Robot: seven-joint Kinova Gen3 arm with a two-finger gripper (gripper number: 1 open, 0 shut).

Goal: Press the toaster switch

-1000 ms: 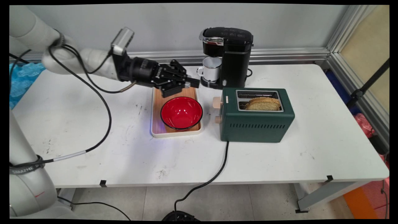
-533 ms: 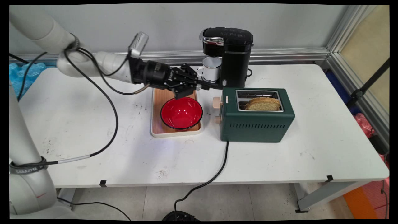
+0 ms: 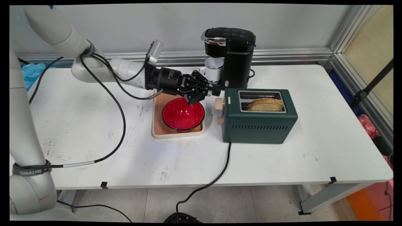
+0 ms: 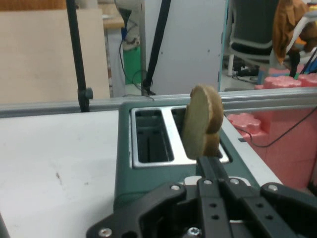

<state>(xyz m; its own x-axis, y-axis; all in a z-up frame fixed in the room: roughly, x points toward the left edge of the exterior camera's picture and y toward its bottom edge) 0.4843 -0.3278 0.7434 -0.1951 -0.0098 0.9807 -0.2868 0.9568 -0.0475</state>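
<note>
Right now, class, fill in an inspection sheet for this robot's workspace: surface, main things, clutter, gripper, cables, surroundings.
Surface: white table, scuffed with dark marks.
Main things: green two-slot toaster with bread slices standing in one slot; red bowl on a wooden tray; white mug under a black coffee machine.
Clutter: nothing seen.
Gripper: black two-finger gripper, shut, beside the toaster's lever end, above the bowl's far rim.
Cables: toaster cord runs off the near edge; black arm cables hang.
Surroundings: grey wall, aluminium framing.

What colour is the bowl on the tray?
Red inside with a dark rim; the bowl shows best in the main view.
</note>
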